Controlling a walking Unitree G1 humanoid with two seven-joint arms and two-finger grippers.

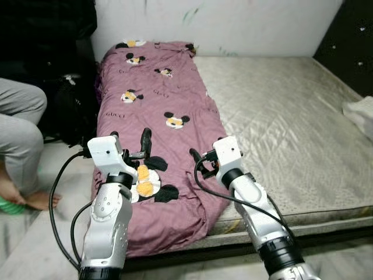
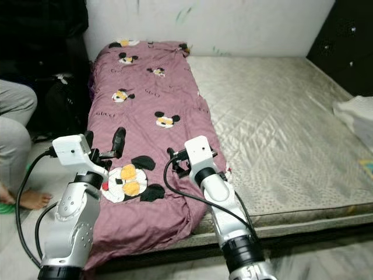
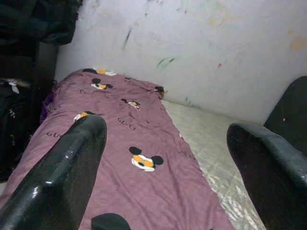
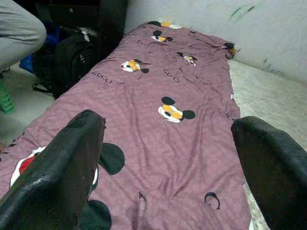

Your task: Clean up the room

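Note:
A mauve blanket [image 1: 157, 99] printed with cartoon mice lies folded in a long strip down the left side of a bare beige mattress [image 1: 280, 116]. Its near end hangs over the mattress's front edge. My left gripper [image 1: 131, 143] hovers open over that near end, with nothing between its fingers. My right gripper [image 1: 200, 158] is open too, above the blanket's right border near the front. In the left wrist view the blanket [image 3: 144, 143] stretches ahead between the spread black fingers [image 3: 62, 172]. The right wrist view looks along the blanket [image 4: 168, 134] the same way.
A person sits at the left, with a grey trouser leg [image 1: 20, 128] and a bare foot [image 1: 35, 199] on the floor. A black bag [image 1: 73, 114] stands between the person and the bed. White cloth [image 1: 361, 114] lies at the mattress's right edge. A pale wall [image 1: 233, 23] backs the bed.

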